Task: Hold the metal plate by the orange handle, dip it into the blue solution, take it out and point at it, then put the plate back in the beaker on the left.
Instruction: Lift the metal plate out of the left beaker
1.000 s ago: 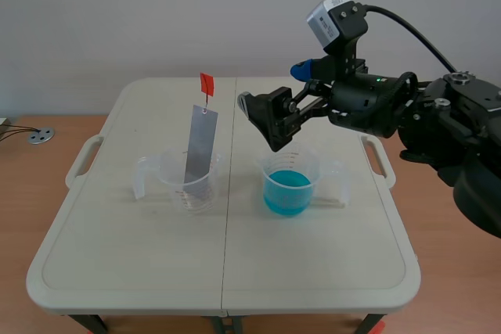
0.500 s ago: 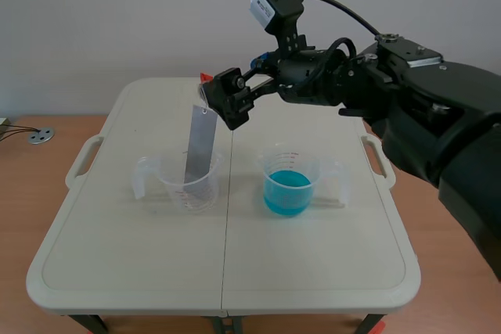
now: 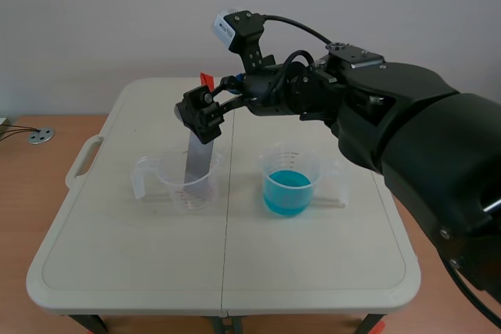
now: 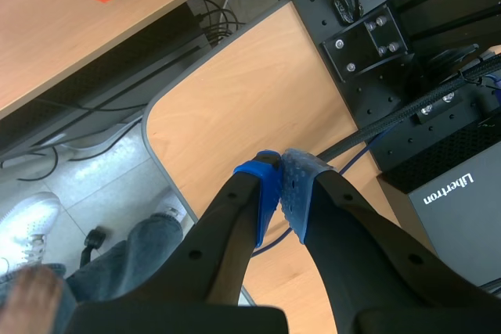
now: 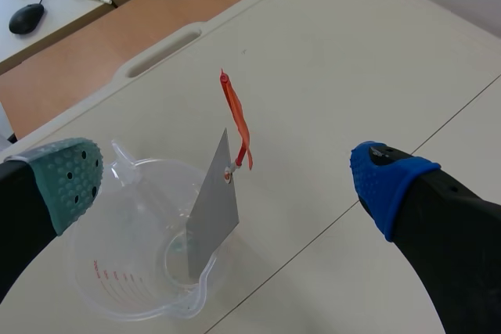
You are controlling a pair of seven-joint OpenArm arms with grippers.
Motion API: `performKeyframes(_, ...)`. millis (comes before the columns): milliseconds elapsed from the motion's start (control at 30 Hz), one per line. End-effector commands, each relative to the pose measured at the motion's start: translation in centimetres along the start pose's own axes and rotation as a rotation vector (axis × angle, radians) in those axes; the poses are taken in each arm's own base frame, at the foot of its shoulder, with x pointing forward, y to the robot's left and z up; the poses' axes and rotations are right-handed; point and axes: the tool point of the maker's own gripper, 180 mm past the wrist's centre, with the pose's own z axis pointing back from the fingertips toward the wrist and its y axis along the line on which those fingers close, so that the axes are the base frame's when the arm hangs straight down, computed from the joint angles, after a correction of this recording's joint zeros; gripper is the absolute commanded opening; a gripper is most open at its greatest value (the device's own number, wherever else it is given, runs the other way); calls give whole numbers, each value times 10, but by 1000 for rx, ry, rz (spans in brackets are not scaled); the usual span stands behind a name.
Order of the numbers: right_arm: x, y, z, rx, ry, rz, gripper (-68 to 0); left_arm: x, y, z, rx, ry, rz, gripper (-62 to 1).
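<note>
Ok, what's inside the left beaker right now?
Only the metal plate, tilted in the clear beaker, orange handle up. No liquid shows. In the scene view the right pincer covers the plate's top.

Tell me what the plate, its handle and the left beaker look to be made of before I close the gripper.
Plate: likely metal. It is thin, flat and rigid, with a dull grey matte face.
Handle: a thin orange-red strip fixed at the plate's top, either ribbon or soft plastic; I cannot tell which.
Left beaker: probably clear plastic, with a see-through wall and red printed marks.
</note>
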Motion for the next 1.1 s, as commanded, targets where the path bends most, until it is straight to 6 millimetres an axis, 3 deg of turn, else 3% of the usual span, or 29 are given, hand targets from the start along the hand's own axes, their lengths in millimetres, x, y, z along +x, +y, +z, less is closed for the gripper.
performKeyframes(0,29,-2,0,1,-69,38,-12,3,-4,1,-9,-13,7,-582)
performKeyframes(167,38,-1,0,4,-117,38,-20,3,-4,1,-9,-13,7,-582)
performKeyframes(600,38,0,-1,4,-119,43,-371,3,-4,1,-10,-13,6,-582)
performKeyframes(1067,39,-5,-1,-25,-123,38,-582,3,-4,1,-9,-13,7,-582)
